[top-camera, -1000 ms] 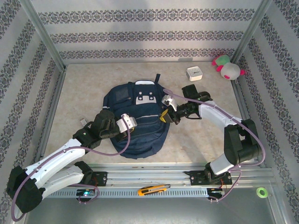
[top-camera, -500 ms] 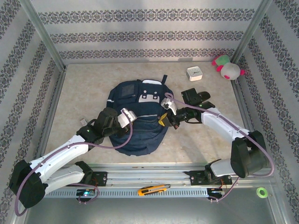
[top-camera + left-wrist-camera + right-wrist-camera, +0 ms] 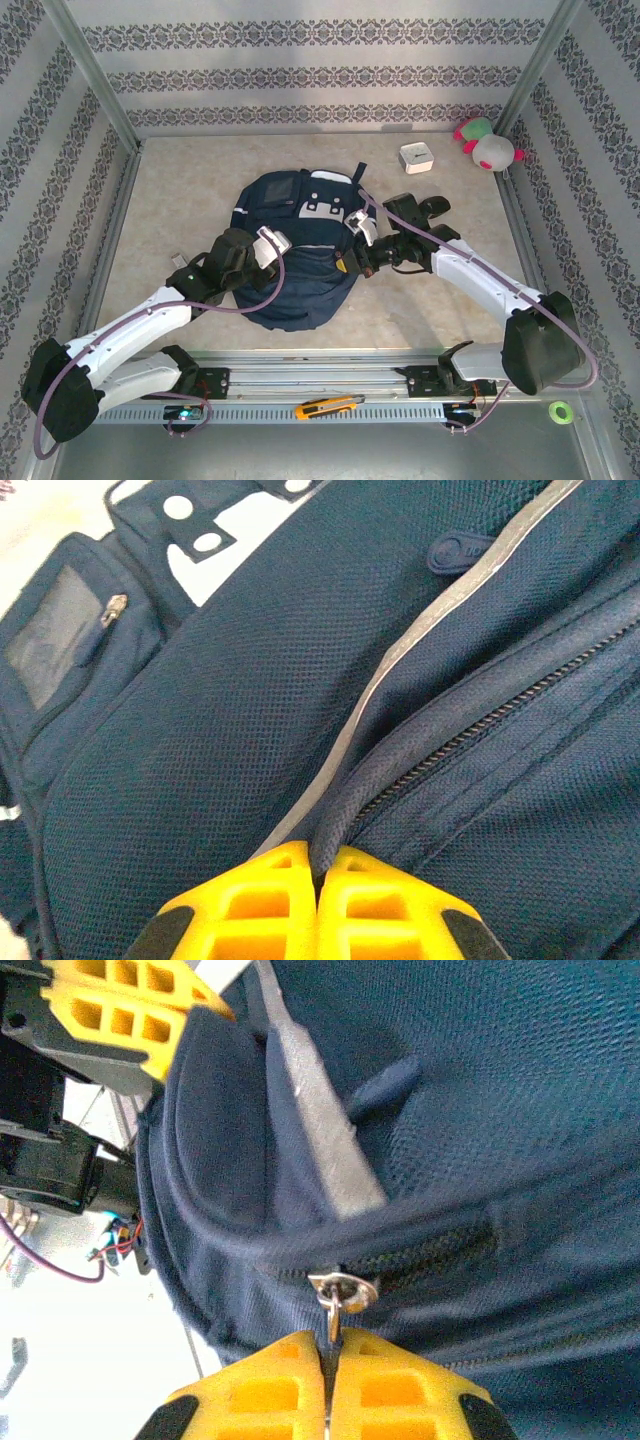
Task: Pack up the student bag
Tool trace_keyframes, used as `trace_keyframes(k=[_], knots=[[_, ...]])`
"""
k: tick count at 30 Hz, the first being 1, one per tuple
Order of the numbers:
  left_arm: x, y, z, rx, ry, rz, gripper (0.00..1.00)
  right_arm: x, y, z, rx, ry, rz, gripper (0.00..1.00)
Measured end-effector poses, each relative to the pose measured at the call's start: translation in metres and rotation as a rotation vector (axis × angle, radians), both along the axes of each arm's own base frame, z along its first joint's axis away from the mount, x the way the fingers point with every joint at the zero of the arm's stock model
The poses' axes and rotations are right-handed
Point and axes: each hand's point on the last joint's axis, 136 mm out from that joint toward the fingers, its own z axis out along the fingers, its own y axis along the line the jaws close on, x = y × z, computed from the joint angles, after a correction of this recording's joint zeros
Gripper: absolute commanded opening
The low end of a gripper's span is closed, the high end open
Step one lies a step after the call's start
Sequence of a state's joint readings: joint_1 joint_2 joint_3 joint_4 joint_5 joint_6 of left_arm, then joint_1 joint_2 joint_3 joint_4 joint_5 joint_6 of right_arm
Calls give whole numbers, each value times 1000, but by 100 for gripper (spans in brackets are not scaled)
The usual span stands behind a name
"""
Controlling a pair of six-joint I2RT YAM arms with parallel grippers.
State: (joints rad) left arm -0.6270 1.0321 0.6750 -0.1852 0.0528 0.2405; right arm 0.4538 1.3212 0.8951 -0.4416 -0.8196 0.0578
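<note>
Student bag (image 3: 310, 290) lies flat at the middle of the beige, marbled table (image 3: 180, 200), with its white patches toward the far wall. It is navy mesh-weave fabric, rounded in outline.

At its left side the left gripper (image 3: 283, 250) is clenched on the student bag. The left wrist view shows its yellow ribbed fingers (image 3: 250, 910) pressed together on a raised fold of cloth beside the zipper teeth (image 3: 480, 730). That view also brings out a grey reflective stripe (image 3: 400, 670) running diagonally and a small pocket with a clear window (image 3: 55, 620), detail too fine to read from above.

On the near rail, below the bag, lies an orange utility knife (image 3: 328, 407).

At the bag's right side the right gripper (image 3: 345, 265) is pinched shut on the metal zipper pull (image 3: 340, 1290). The right wrist view shows the tab caught between its yellow fingertips (image 3: 250, 1400), with the bag's edge bulging up behind it.

Beyond the bag sits a small white box (image 3: 416, 158), well apart from it. A pink, white and green plush toy (image 3: 487, 145) rests in the far right corner. A green tape roll (image 3: 559, 411) lies at the near right edge.
</note>
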Motion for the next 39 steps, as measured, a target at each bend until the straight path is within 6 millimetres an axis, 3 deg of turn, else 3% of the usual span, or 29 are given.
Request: trace_keyframes(k=[6, 18, 21, 23, 26, 34, 39], knots=[[4, 2, 5, 4, -17, 23, 0, -7, 5, 4, 8, 51, -15, 0], [5, -4, -7, 2, 36, 15, 0, -22, 62, 8, 2, 160, 13, 0], [6, -5, -6, -16, 37, 22, 0, -21, 65, 4, -11, 180, -9, 31], [6, -9, -4, -52, 22, 12, 0, -22, 67, 7, -4, 171, -10, 44], [6, -13, 0, -106, 12, -5, 0, -22, 62, 22, 21, 121, -2, 48], [-4, -18, 14, -189, -4, -103, 0, -14, 4, 67, -2, -257, 35, 57], [-11, -24, 17, -201, -8, -172, 0, -1, -10, 71, -98, -572, 157, 58]])
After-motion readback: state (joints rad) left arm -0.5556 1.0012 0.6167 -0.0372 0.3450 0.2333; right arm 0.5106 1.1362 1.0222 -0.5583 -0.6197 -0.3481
